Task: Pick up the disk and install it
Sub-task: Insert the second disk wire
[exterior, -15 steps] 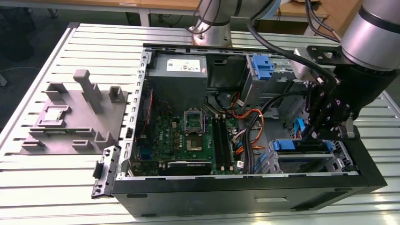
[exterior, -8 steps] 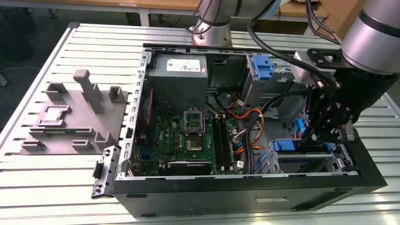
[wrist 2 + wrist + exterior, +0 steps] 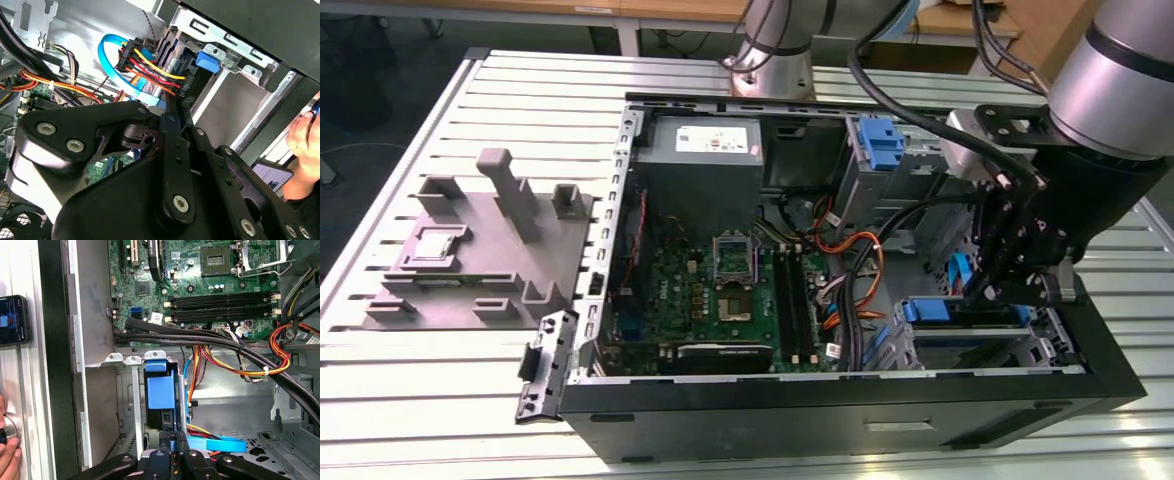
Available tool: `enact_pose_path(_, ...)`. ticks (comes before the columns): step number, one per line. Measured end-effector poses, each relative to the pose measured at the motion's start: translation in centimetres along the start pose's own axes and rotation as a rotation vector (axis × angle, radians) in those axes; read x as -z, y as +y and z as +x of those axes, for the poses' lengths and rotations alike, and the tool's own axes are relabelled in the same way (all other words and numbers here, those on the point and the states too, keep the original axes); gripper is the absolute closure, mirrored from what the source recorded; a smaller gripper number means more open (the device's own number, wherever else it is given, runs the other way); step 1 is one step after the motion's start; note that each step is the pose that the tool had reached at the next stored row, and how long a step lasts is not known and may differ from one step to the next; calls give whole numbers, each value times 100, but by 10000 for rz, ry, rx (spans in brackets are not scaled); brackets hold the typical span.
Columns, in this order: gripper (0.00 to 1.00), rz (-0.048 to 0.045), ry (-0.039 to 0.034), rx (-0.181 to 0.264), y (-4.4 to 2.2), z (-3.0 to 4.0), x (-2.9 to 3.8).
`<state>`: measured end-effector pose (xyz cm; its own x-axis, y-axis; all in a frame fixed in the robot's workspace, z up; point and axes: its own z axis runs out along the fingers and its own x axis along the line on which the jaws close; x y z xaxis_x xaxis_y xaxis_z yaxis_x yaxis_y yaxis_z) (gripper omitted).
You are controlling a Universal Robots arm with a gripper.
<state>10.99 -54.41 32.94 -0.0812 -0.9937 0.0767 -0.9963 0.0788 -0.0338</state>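
The disk stands on edge in the drive cage at the corner of the open computer case, its blue bracket facing the first wrist view. My gripper is shut on the near end of the disk's blue bracket, fingers close together with a sliver of blue between them. In the exterior view the gripper hangs inside the case at that view's right, beside the blue bracket. In the second wrist view the black finger linkage points at the disk, where red, yellow and blue cables plug in.
The motherboard covers part of the case floor, with thick black cables and coloured wire bundles running past the cage. A second blue bracket sits in the upper bay. A person's hand and phone are just outside the case. A grey fixture lies at the exterior view's left.
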Motion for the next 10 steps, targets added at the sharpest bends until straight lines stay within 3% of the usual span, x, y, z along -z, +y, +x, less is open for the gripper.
enact_pose_path(4,76,0,-12,0,0,0,-1)
enact_pose_path(10,76,-5,-53,-2,-3,8,106)
